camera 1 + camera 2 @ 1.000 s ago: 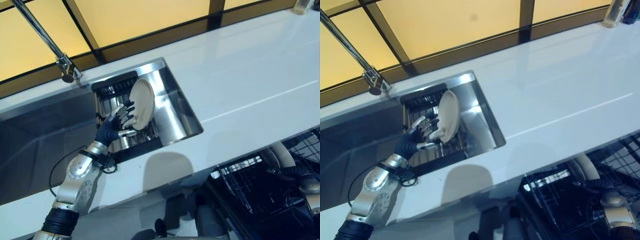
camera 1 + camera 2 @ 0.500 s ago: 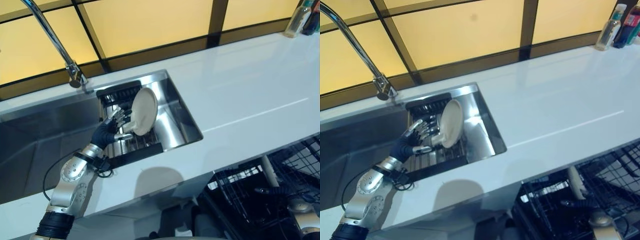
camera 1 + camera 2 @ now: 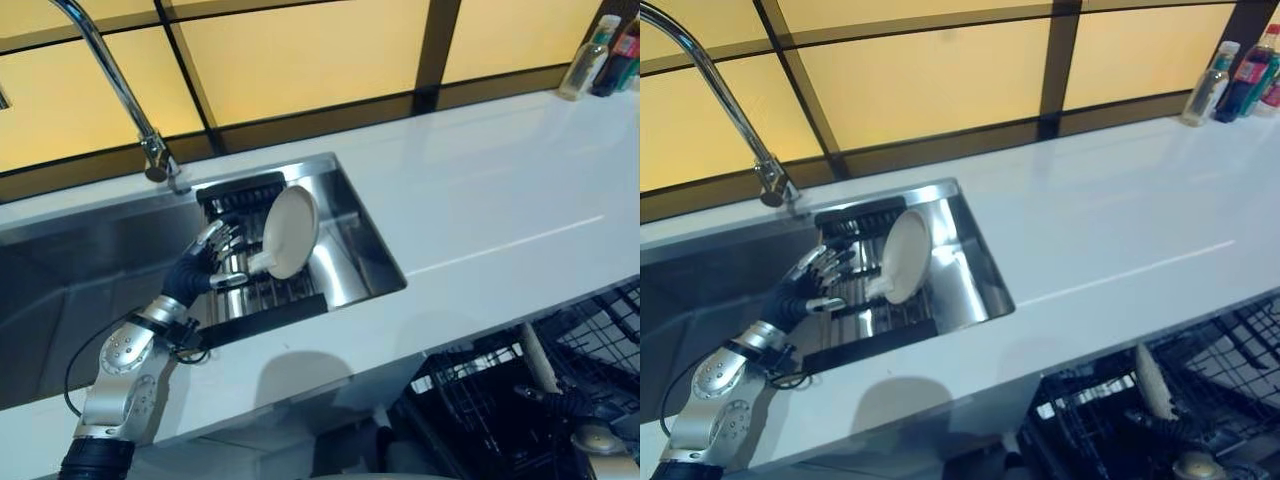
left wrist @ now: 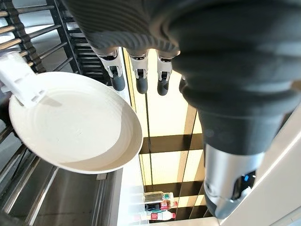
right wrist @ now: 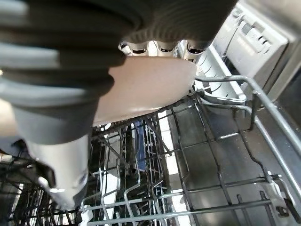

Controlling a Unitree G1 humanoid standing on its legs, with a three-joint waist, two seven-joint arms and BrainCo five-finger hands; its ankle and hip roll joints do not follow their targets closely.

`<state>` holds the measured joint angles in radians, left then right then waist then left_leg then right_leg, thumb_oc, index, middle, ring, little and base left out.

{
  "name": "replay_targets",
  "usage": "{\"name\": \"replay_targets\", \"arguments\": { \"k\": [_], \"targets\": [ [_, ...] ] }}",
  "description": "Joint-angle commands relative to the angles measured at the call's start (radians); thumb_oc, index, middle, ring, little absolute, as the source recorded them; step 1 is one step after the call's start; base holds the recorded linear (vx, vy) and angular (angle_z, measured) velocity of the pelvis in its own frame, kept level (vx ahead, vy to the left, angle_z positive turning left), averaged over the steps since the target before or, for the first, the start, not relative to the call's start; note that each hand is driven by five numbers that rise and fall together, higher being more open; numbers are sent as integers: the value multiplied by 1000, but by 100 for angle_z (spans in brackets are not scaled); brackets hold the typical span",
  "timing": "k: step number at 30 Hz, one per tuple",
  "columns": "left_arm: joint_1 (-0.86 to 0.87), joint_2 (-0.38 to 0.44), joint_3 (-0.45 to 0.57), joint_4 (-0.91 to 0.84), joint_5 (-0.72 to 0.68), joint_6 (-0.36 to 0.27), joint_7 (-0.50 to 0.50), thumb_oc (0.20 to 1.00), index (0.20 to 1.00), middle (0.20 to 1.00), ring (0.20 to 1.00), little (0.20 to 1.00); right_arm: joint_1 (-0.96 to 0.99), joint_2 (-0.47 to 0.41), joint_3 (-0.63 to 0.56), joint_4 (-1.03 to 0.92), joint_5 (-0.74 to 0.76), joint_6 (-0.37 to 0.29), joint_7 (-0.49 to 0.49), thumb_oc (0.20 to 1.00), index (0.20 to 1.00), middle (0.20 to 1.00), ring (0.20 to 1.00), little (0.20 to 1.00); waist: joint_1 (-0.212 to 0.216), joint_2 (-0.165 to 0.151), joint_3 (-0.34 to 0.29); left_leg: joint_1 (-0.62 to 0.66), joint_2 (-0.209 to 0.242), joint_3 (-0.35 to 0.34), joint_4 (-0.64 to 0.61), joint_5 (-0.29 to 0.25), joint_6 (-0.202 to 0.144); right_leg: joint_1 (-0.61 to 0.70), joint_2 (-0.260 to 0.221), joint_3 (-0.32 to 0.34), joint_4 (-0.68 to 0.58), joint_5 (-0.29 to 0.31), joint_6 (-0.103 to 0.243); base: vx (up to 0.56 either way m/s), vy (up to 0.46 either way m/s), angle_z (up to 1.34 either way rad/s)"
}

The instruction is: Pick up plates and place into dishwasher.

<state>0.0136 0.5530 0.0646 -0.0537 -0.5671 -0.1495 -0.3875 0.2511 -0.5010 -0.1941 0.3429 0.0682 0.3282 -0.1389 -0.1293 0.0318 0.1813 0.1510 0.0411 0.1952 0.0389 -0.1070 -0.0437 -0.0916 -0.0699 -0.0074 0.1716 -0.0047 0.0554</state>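
A cream plate (image 3: pixel 289 232) stands on edge in the black rack (image 3: pixel 250 290) inside the sink (image 3: pixel 345 170), propped so a hand can take its rim. The left hand (image 3: pixel 205 264) sits just beside it, fingers (image 4: pixel 139 81) straight and spread, holding nothing; it is drawing away from the plate. Down in the dishwasher basket (image 5: pixel 197 155), below the white surface (image 3: pixel 500 200), a second plate (image 5: pixel 141 89) stands upright beside the right hand (image 3: pixel 1188 458), whose fingers are spread.
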Motion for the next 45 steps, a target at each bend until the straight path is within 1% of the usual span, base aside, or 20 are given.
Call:
{"name": "replay_targets", "arguments": {
  "k": [1,3,9,12,17,21,23,24,25,27,30,31,34,35,37,40,41,42,45],
  "targets": [
    [11,44,70,-10,-43,-45,-12,1000,1000,1000,1000,1000,64,-1,-75,-39,-5,-15,-98,1000,1000,1000,1000,1000,-48,-34,-11,-58,-46,37,86,-90,113,28,3,80,-16,-34,85,-29,43,-6],
    [26,42,82,-9,-48,-49,-15,1000,1000,1000,1000,1000,79,5,-105,-78,-14,-14,-136,1000,1000,1000,1000,1000,-57,-29,-18,-54,-49,40,73,-87,113,24,6,86,-18,-29,87,-28,49,-13],
    [57,31,104,4,-60,-70,-16,1000,1000,1000,1000,1000,99,7,-165,-142,-49,-42,-243,1000,1000,1000,1000,1000,-73,-14,-31,-46,-53,47,53,-84,115,14,10,99,-24,-25,90,-17,54,-8],
    [73,21,111,1,-66,-76,-13,1000,1000,1000,1000,1000,101,7,-189,-197,-70,-37,-319,1000,1000,1000,1000,1000,-79,-3,-37,-39,-57,47,39,-81,116,13,11,101,-28,-25,89,-4,61,-9],
    [93,7,117,-1,-77,-82,-7,1000,1000,1000,1000,1000,93,2,-221,-281,-119,-60,-448,1000,1000,1000,1000,1000,-80,14,-50,-35,-61,44,25,-77,115,14,11,102,-36,-30,88,-2,59,-10],
    [107,-8,114,2,-83,-93,-1,1000,1000,1000,1000,1000,84,-8,-235,-347,-136,-92,-497,1000,1000,1000,1000,1000,-77,27,-61,-31,-65,38,15,-76,112,18,11,101,-44,-35,86,9,60,-2],
    [109,-11,113,5,-86,-94,1,1000,1000,1000,1000,1000,75,-12,-239,-360,-138,-119,-516,1000,1000,1000,1000,1000,-70,30,-71,-33,-67,36,9,-70,110,18,12,104,-52,-29,84,11,39,-2],
    [108,-12,111,8,-86,-94,2,1000,1000,1000,1000,1000,71,-14,-242,-368,-142,-149,-527,1000,1000,1000,1000,1000,-68,30,-74,-30,-68,32,7,-69,108,21,11,102,-55,-29,84,0,0,0],
    [108,-14,110,9,-85,-94,3,1000,1000,1000,1000,1000,66,-19,-246,-386,-147,-169,-531,1000,1000,1000,1000,1000,-64,30,-79,-30,-68,30,4,-68,107,24,11,101,-61,-28,83,0,0,0],
    [104,-15,104,6,-80,-93,13,1000,1000,1000,1000,1000,52,-38,-256,-432,-169,-229,-542,1000,1000,1000,1000,1000,-57,30,-84,-28,-69,24,2,-67,104,31,8,97,-73,-25,82,0,0,0],
    [86,-13,92,11,-41,-109,43,1000,1000,1000,1000,1000,13,-77,-260,-503,-193,-301,-556,1000,1000,1000,1000,1000,-43,28,-94,-28,-71,15,3,-69,99,43,3,88,-91,-22,81,0,0,0],
    [77,-8,86,9,-26,-113,56,1000,1000,1000,1000,1000,-5,-89,-254,-520,-189,-315,-555,1000,1000,1000,1000,1000,-37,27,-96,-30,-71,11,4,-70,98,46,1,84,-94,-23,80,0,0,0],
    [50,5,71,10,31,-138,96,1000,1000,1000,1000,1000,-49,-123,-235,-565,-193,-400,-532,1000,1000,1000,1000,1000,-19,22,-105,-33,-74,-2,3,-69,95,58,-6,67,-104,-26,79,0,0,0],
    [46,8,69,9,43,-142,102,1000,1000,1000,1000,1000,-57,-127,-230,-572,-195,-408,-528,1000,1000,1000,1000,1000,-15,20,-106,-34,-74,-5,4,-68,94,62,-7,63,-107,-26,79,0,0,0],
    [38,19,68,6,96,-161,121,1000,1000,1000,1000,1000,-79,-142,-220,-595,-194,-447,-501,1000,1000,1000,1000,1000,-2,14,-113,-36,-76,-15,5,-67,92,71,-11,54,-114,-26,79,30,5,11],
    [13,45,57,-2,196,-179,174,1000,1000,1000,1000,1000,-126,-170,-191,-629,-181,-494,-461,1000,1000,1000,1000,1000,23,2,-125,-39,-76,-31,5,-66,87,87,-17,31,-124,-30,78,38,1,21],
    [10,48,56,-2,205,-181,182,1000,1000,1000,1000,1000,-133,-173,-187,-630,-179,-496,-456,1000,1000,1000,1000,1000,24,1,-125,-39,-76,-34,5,-65,87,89,-18,28,-126,-30,78,38,1,14],
    [-1,62,51,0,249,-194,204,1000,1000,1000,1000,1000,-149,-182,-174,-636,-171,-507,-441,1000,1000,1000,1000,1000,34,-3,-129,-40,-77,-39,6,-65,85,95,-19,19,-130,-30,77,36,2,22],
    [-33,110,47,10,382,-211,284,1000,1000,1000,1000,1000,-193,-195,-131,-637,-171,-511,-415,1000,1000,1000,1000,1000,57,-9,-139,-42,-76,-55,5,-61,81,110,-25,-7,-142,-31,77,48,0,27]
  ]
}}
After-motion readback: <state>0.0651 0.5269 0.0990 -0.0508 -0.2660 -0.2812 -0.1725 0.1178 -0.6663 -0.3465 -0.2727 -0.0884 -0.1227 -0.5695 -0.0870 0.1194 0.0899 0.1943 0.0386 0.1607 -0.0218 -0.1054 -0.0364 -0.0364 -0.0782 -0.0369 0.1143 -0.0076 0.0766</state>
